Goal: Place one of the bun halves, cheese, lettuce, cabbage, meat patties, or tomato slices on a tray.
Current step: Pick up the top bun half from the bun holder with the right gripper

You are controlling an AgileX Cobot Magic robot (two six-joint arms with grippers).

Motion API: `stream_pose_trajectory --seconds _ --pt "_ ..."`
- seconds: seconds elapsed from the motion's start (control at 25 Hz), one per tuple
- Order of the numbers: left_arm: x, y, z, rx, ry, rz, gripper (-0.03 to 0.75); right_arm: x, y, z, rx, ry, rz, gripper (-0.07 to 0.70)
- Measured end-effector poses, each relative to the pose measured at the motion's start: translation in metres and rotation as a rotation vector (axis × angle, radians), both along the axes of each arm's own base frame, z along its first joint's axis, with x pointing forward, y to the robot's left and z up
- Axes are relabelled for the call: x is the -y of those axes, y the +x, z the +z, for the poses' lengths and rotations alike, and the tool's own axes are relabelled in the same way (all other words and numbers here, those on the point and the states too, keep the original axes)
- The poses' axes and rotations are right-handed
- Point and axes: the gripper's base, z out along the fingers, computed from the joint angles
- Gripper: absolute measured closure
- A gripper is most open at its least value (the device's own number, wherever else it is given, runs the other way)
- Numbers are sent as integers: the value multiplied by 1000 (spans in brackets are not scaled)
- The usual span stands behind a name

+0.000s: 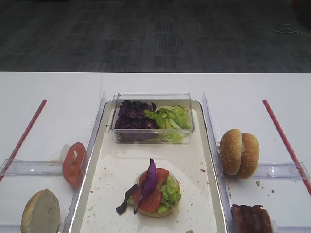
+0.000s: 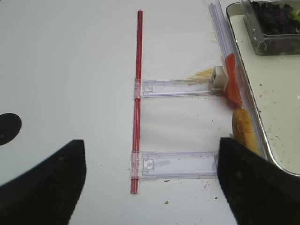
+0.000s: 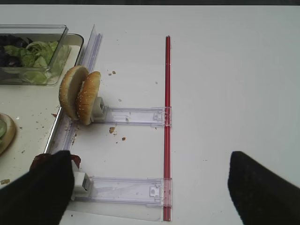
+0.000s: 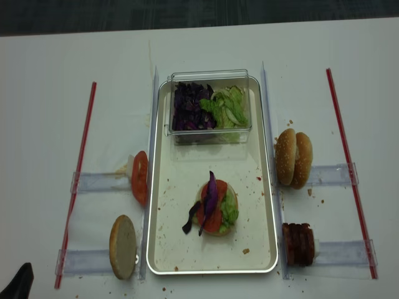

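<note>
No readable text, label or number appears on anything here

Tray: cream-white inner face, smooth with a soft sheen, crumb-speckled; raised rim looks like shiny silvery metal. Box: clear glossy plastic. Holders: clear plastic strips, smooth, with small white plastic blocks. Red rods: glossy, probably plastic. Table: white, matt, smooth. Bun tops: golden-brown crust, dull sheen, sesame-dotted. Bun half: pale cut face, dry and porous. Tomato slices: wet-looking gloss. Lettuce: crinkly. Cabbage: matt. Meat patties: ridged, rough. Right gripper's fingers: matt black.
</note>
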Motion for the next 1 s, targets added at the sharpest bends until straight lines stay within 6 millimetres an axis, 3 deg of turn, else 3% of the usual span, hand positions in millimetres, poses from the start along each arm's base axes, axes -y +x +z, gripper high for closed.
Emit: stream_pose_trajectory --seconds 1.0 --pt "0 0 0 0 0 0 152 0 0 0 0 2 -1 -58"
